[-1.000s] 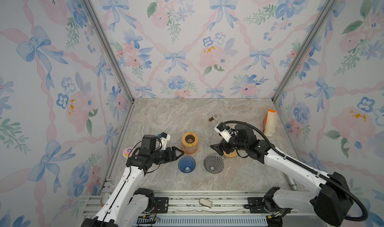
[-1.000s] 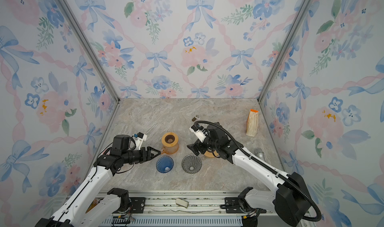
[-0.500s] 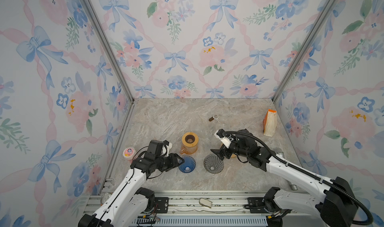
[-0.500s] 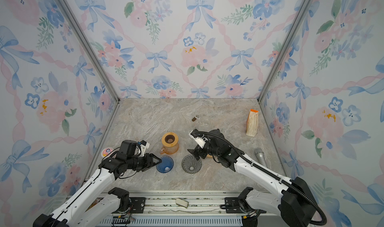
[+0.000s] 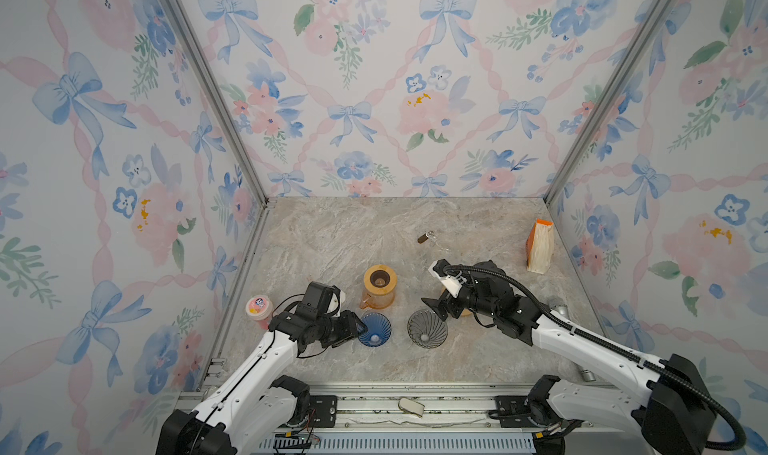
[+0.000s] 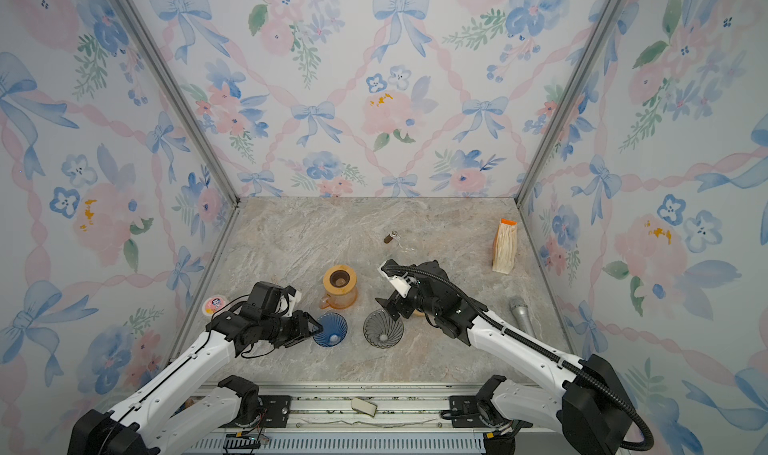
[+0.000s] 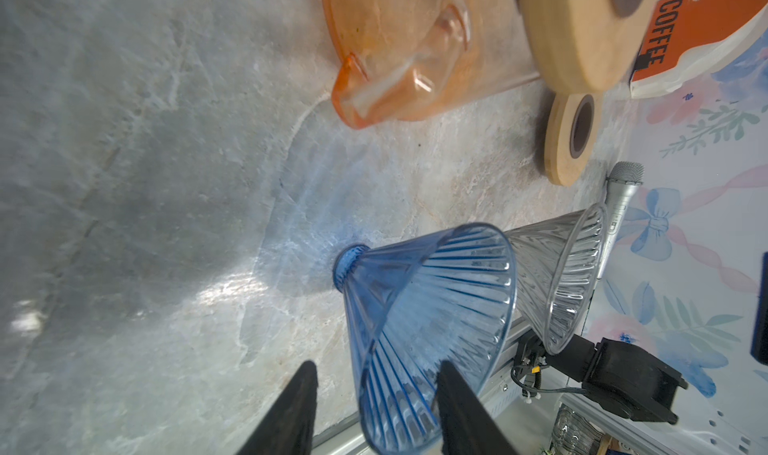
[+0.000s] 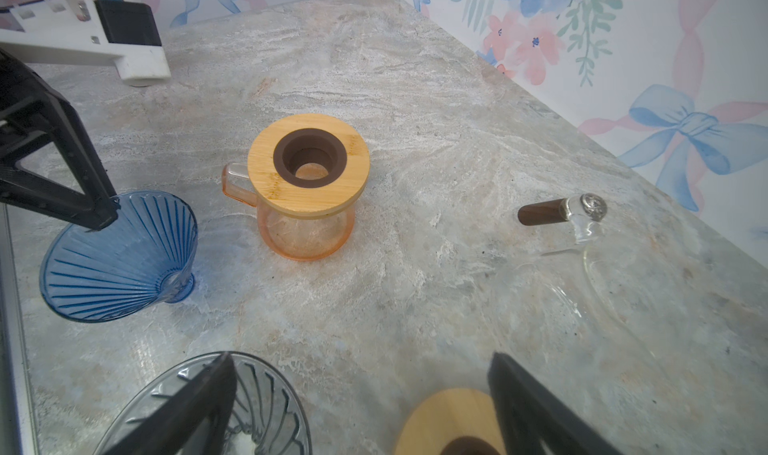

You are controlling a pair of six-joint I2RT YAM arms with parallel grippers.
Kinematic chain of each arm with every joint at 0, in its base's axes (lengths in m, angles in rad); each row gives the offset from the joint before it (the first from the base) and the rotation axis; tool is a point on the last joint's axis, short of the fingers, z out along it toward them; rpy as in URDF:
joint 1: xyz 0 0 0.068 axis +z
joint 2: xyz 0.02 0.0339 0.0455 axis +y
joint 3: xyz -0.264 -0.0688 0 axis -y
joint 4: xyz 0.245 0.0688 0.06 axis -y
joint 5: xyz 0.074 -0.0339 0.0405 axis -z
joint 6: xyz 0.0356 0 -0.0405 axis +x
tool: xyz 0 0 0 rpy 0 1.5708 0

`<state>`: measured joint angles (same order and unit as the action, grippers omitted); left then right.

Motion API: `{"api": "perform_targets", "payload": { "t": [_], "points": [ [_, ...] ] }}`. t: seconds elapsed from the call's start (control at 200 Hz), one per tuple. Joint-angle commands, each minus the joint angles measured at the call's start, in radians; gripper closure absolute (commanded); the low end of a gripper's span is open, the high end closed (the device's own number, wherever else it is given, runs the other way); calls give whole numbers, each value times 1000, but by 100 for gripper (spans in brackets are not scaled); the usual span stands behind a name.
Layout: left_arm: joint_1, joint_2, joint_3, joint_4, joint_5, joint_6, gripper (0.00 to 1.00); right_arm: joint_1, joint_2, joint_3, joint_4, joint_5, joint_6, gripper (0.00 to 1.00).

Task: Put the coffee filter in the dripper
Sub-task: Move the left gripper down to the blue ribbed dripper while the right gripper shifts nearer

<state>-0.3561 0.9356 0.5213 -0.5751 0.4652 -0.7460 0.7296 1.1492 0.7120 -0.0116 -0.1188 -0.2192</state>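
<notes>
Blue cone [image 5: 375,329] stands lower centre in both top views, left claw [image 5: 362,327] at its rim. Left wrist view: claw half-wide, cone wall between its fingers. Right wrist view: right claw [image 8: 361,355] wide, over grey cone [image 8: 270,409] edge.

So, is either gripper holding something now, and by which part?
Nothing is gripped yet. The left gripper straddles the rim of the blue ribbed translucent cone dripper, with a gap beside one finger. The right gripper is open and empty.
</notes>
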Motion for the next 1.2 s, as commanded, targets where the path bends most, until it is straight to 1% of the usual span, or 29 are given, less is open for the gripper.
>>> {"api": "perform_targets", "payload": {
  "t": [0.0, 0.29, 0.54, 0.88, 1.035, 1.12, 1.195],
  "points": [
    [-6, 23, 11, -11, -32, 0, 53, 11, -14, -20, 32, -9, -14, 4],
    [-7, 90, 31, -8, -50, 36, 61, 9, 3, -11, 16, -24, -10, 4],
    [-6, 104, 41, 4, -53, 53, 70, 10, 12, -6, 21, -28, 5, 3],
    [-7, 121, 39, 34, -36, 64, 76, 10, 38, 13, 13, -30, 14, 3],
    [-8, 130, 41, 43, -32, 66, 78, 10, 32, 6, 25, -37, 7, 4],
    [-8, 136, 43, 45, -31, 66, 81, 10, 29, -3, 38, -44, 1, 4],
    [-9, 138, 45, 45, -31, 66, 82, 10, 31, -4, 37, -47, -1, 4]
  ]
}}
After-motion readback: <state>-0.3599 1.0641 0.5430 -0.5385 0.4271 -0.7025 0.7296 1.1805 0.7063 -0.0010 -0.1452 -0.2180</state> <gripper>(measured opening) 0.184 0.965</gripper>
